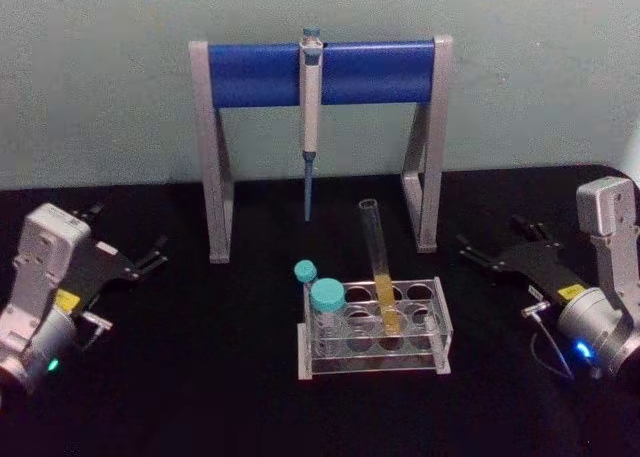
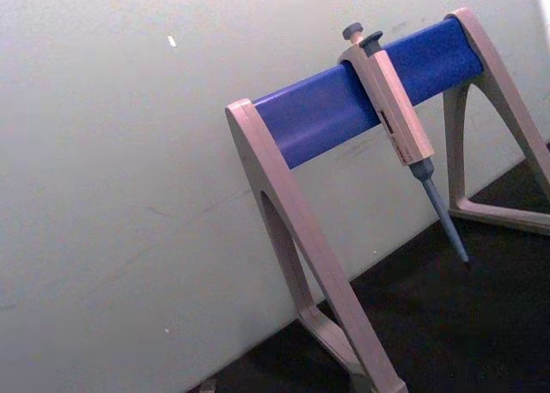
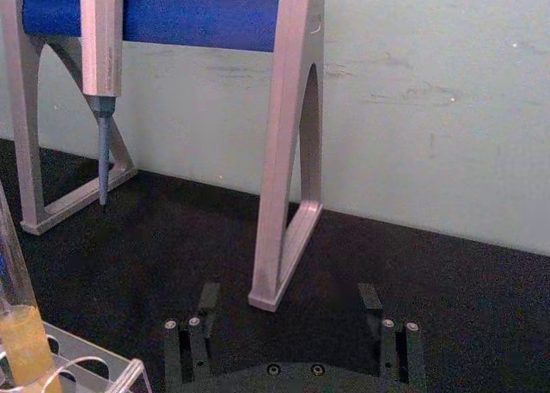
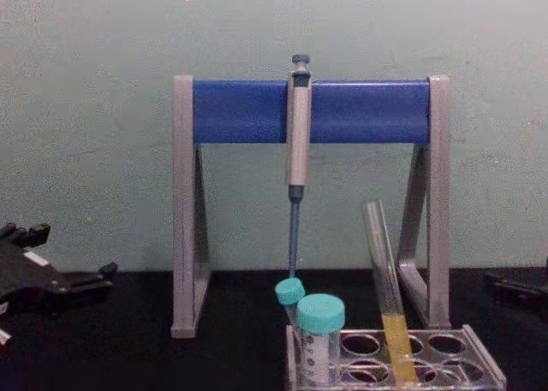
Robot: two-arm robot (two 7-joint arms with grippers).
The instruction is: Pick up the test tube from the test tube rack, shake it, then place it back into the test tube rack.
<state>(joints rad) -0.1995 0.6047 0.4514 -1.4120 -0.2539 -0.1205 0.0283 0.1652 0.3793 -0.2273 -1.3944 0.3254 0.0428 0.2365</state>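
A black surface (image 1: 150, 377) runs back to a plain pale green wall (image 1: 100, 77), which is scuffed and marked in the right wrist view. At the rear of the surface stands a grey pipette stand (image 1: 215, 157) with a blue crossbar (image 1: 370, 72), and a grey pipette (image 1: 311, 117) hangs from the bar with its blue tip pointing down.

The left tool (image 1: 152, 257) rests low at the left edge of the surface, its two dark fingers set wide apart and gripping nothing. The right tool (image 1: 475, 254) rests at the right edge, its fingers spread wide and empty; the right wrist view shows both finger bases (image 3: 200, 328) with open surface between them.

Between the two tools, and well apart from each, sits the clear test tube rack (image 1: 440, 327). The test tube (image 1: 380, 267) stands in a hole of its rear row, nearer the right tool, leaning away from that tool at its open top, with yellow liquid in its lower part. Two teal-capped tubes (image 1: 326, 302) stand at the rack's end nearer the left tool.

The chest view shows the lean of the tube and its liquid level from the side, and the two tools only as dark shapes at its edges. The right wrist view catches a corner of the rack and the yellow liquid just off to one side of the right tool. The left wrist view looks at the stand, the pipette and the wall.
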